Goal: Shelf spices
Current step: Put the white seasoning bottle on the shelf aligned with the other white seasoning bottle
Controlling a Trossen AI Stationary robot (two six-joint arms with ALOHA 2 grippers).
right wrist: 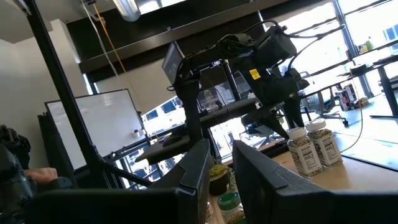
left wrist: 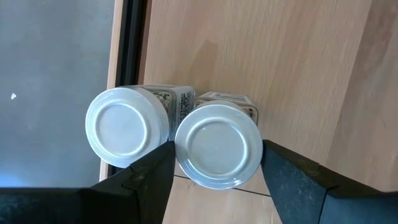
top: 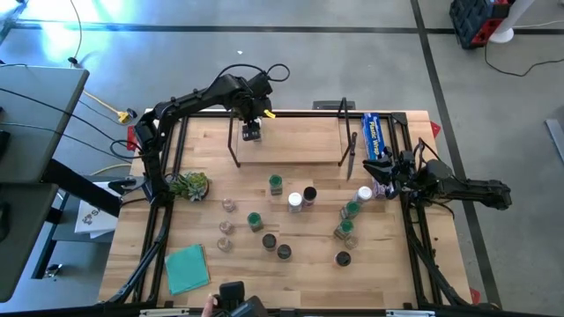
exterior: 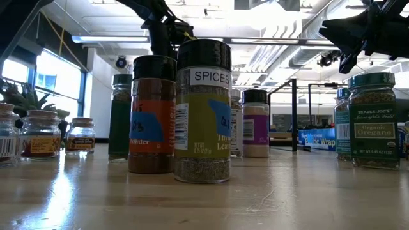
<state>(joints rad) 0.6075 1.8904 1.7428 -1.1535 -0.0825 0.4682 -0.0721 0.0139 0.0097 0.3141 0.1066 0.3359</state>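
Observation:
My left gripper (top: pixel 251 132) reaches down over the left end of the light-wood shelf (top: pixel 291 145), at the table's far side. In the left wrist view its fingers (left wrist: pixel 163 167) stand on either side of a white-lidded spice jar (left wrist: pixel 217 146), with a second white-lidded jar (left wrist: pixel 124 127) close beside it. Both jars stand upright on the shelf board. Several other spice jars (top: pixel 291 201) stand on their bases across the table's middle. My right gripper (top: pixel 385 176) hovers at the table's right side near the blue box, slightly open and empty (right wrist: pixel 221 155). My left gripper holds the right-hand white-lidded jar by its top, at the lid's rim (left wrist: pixel 186 163), pinched between the two fingers. The fingers come from above, pointing down. One finger stands in the gap between the two jars. The jar is upright with its base on the shelf board.
A long blue wrap box (top: pixel 374 136) lies at the shelf's right end, close to my right gripper. A small plant (top: pixel 189 185) sits at the table's left and a teal cloth (top: pixel 187 267) at the near left. A person's hand (top: pixel 210 305) shows at the near edge.

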